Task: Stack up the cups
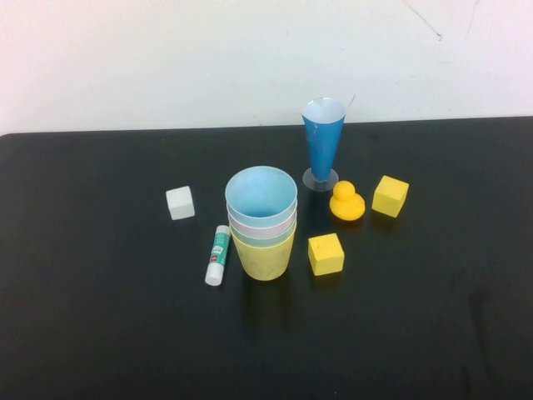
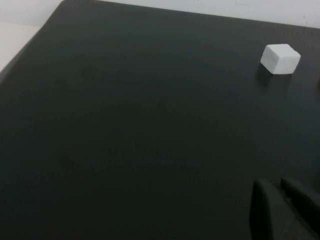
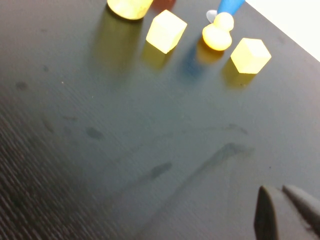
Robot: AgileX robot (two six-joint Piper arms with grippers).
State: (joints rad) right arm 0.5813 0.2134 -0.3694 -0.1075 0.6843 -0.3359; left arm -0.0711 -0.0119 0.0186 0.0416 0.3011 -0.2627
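High view: nested cups (image 1: 261, 221); left hand (image 2: 285, 210), right hand (image 3: 287, 212) apart.

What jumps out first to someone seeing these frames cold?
The nested stack of cups at the table's centre, light blue innermost and yellow outermost, draws the eye. Behind it to the right stands a tall bright-blue cone cup, with a yellow duck and two yellow cubes nearby. Both arms are out of the high view; the left gripper and right gripper hover over bare table.
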